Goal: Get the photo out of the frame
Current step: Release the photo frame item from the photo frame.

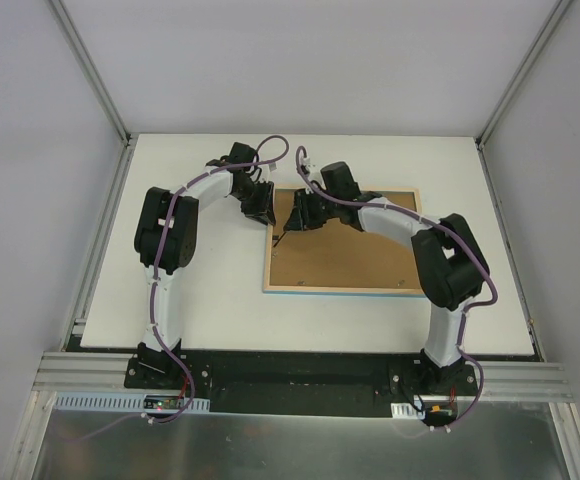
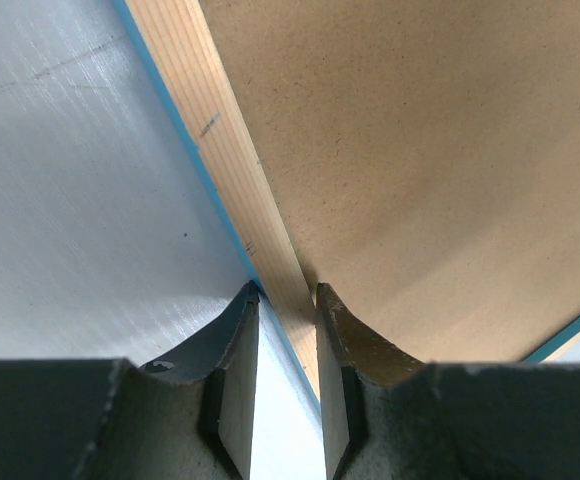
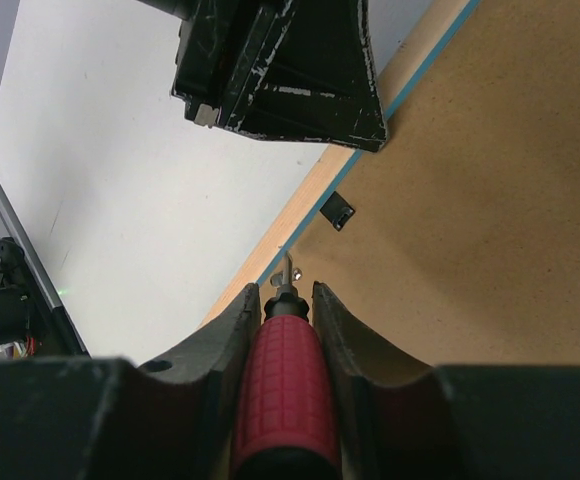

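Top external view has the left arm (image 1: pixel 170 240) rising from its base at the near left of the white table (image 1: pixel 200 300) and bending inward, with its wrist at the far-left corner of the frame (image 1: pixel 355 260). The frame lies flat on the table, right of centre, with its back side up. A brown back panel (image 1: pixel 370 265) sits inside a pale wood rim (image 2: pixel 225 150), and a thin turquoise edge (image 1: pixel 340 290) shows along the near side. The photo is hidden, since only the back of the frame shows.

Left wrist view looks down on the left gripper (image 2: pixel 287 295) straddling that rim. One finger (image 2: pixel 232 345) stands on the table side against the turquoise edge and the other on the back-panel side. The wood strip fills the narrow gap between their tips, so the claw is clamped on the rim of the frame.

Further right, the right arm (image 1: pixel 445 265) curves in from its base across the back panel, and its wrist is just beside the left one without touching it. Right wrist view shows the right gripper (image 3: pixel 286 292) pressed together on the red handle of a screwdriver (image 3: pixel 285 390), which sits between both fingers. The short metal shaft points forward past the fingertips, and its tip meets a small silvery fitting (image 3: pixel 293 271) on the back panel, just inside the rim. A small black clip (image 3: pixel 341 211) lies on the panel farther along that edge, between the tip and the dark bulk of the left gripper over the rim.
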### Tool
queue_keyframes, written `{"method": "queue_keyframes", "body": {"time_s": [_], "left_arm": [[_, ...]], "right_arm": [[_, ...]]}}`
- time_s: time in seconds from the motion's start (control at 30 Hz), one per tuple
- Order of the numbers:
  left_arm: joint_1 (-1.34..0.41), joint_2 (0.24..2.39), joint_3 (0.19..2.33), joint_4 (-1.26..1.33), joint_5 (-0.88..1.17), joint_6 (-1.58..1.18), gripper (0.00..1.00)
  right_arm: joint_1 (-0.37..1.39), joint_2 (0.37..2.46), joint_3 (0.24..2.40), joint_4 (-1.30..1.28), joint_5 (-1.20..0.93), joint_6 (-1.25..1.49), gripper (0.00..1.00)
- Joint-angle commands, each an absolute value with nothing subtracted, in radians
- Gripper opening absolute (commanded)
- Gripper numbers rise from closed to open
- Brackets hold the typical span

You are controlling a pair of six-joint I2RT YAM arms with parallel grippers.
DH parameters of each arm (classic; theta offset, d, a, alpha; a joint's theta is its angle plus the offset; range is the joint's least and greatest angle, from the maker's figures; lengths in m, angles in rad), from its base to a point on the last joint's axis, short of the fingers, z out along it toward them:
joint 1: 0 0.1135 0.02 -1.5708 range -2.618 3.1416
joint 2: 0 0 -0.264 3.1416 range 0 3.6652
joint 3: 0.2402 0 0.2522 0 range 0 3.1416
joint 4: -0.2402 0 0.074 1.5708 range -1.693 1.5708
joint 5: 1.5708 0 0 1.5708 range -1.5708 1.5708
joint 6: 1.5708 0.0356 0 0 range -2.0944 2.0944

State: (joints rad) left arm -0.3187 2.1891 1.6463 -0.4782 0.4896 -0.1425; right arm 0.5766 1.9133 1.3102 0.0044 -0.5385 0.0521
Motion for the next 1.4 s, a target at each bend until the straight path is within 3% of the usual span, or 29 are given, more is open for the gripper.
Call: {"method": "queue_keyframes", "body": {"time_s": [0.0,1.13,1.37], "left_arm": [[-0.310,2.230,1.626,-0.488,0.466,-0.123,0.14],[-0.308,2.224,1.626,-0.488,0.463,-0.123,0.14],[-0.301,2.224,1.626,-0.488,0.448,-0.130,0.13]], "right_arm": [[0.598,1.934,1.330,0.006,-0.548,0.043,0.01],[0.595,1.872,1.476,-0.231,-0.655,-0.147,0.01],[0.471,1.810,1.543,-0.360,-0.702,-0.224,0.01]]}}
